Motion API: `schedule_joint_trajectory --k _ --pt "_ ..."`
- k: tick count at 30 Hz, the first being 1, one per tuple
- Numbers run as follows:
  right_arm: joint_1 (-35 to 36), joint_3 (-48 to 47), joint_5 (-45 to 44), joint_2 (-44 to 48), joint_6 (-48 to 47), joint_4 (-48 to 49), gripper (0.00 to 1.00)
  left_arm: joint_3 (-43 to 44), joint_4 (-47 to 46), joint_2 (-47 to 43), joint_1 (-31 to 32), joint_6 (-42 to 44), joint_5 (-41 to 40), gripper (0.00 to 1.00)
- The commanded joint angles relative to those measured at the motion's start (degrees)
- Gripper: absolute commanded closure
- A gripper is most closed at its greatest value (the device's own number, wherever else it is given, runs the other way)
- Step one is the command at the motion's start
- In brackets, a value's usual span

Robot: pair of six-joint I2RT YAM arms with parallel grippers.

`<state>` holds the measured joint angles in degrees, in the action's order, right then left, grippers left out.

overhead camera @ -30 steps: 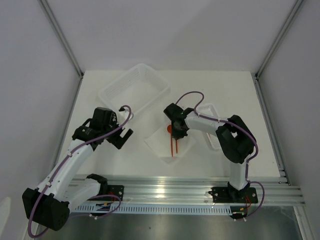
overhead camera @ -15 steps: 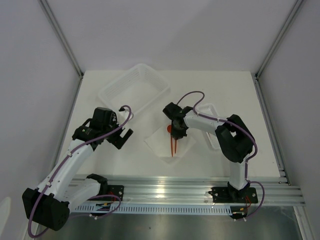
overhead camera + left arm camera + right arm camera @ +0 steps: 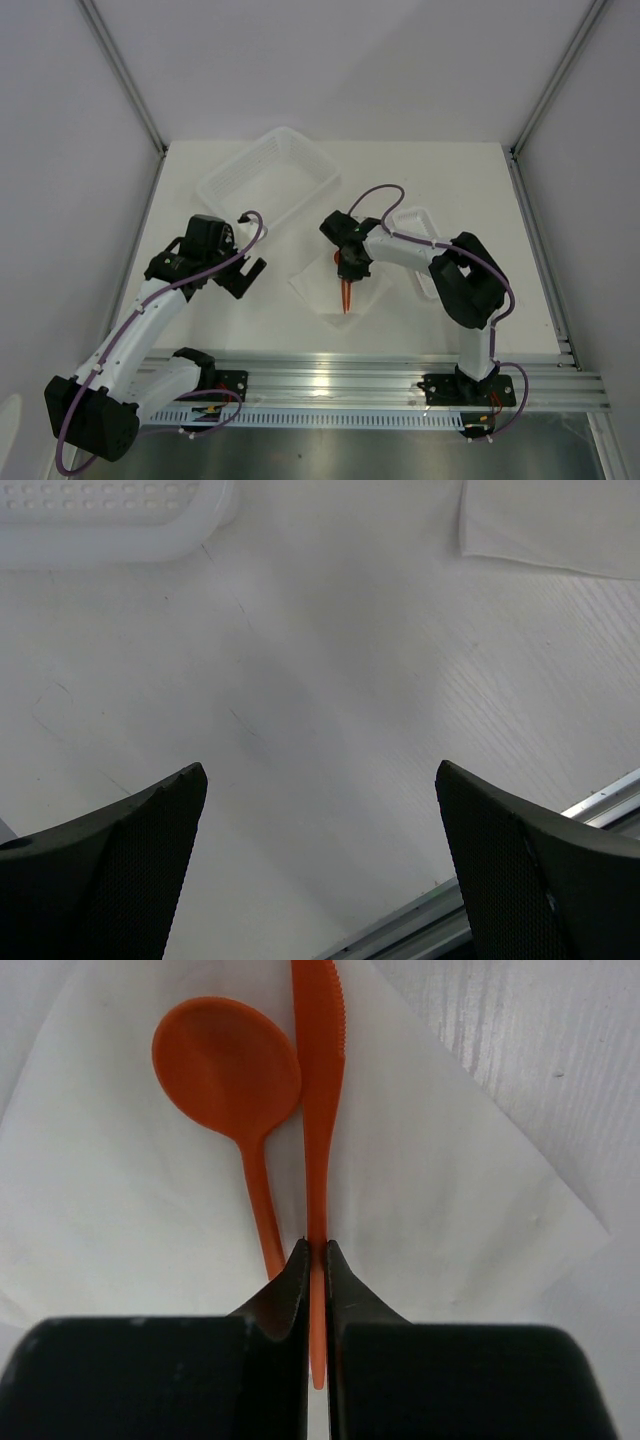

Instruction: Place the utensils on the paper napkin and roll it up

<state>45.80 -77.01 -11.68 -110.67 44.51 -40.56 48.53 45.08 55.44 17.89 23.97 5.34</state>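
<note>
The white paper napkin (image 3: pixel 325 292) lies flat on the table in front of the arms. An orange-red spoon (image 3: pixel 226 1065) and an orange-red knife (image 3: pixel 321 1080) lie side by side on the napkin (image 3: pixel 450 1190). My right gripper (image 3: pixel 317 1246) is shut on the knife's handle, low over the napkin. In the top view the right gripper (image 3: pixel 347 270) covers the far ends of the utensils (image 3: pixel 345 297). My left gripper (image 3: pixel 246 272) is open and empty over bare table to the left of the napkin. The napkin's corner (image 3: pixel 550 525) shows in the left wrist view.
The large white mesh basket (image 3: pixel 268 180) stands at the back left, and its rim (image 3: pixel 110 525) shows in the left wrist view. The narrow white tray (image 3: pixel 424 262) lies under the right arm. The metal rail (image 3: pixel 380 378) runs along the near edge.
My right gripper has shifted slightly to the left over the napkin with the knife in it. The left arm has not moved.
</note>
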Motion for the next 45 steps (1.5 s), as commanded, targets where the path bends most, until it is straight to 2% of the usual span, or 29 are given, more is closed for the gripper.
schedule_joint_trajectory --k 1,23,30,34,45 --pt "0.0 0.9 -2.7 3.0 -0.7 -0.7 1.0 0.1 -1.4 -0.4 0.3 -0.5 1.5 0.0" --pt "-1.2 1.1 0.4 1.3 -2.8 2.7 1.0 -0.1 -1.4 -0.3 0.3 -0.5 1.3 0.01" --pt "-1.4 1.3 0.7 1.4 -3.1 2.3 0.82 -0.2 -1.4 -0.2 0.3 -0.5 1.3 0.0" --pt "-1.5 0.9 1.2 1.1 -3.8 2.3 0.76 0.1 -1.6 -0.2 0.4 -0.4 1.3 0.01" --pt "-1.6 0.9 0.1 3.5 -3.4 1.1 0.77 0.1 -1.5 0.1 0.4 -0.5 1.4 0.01"
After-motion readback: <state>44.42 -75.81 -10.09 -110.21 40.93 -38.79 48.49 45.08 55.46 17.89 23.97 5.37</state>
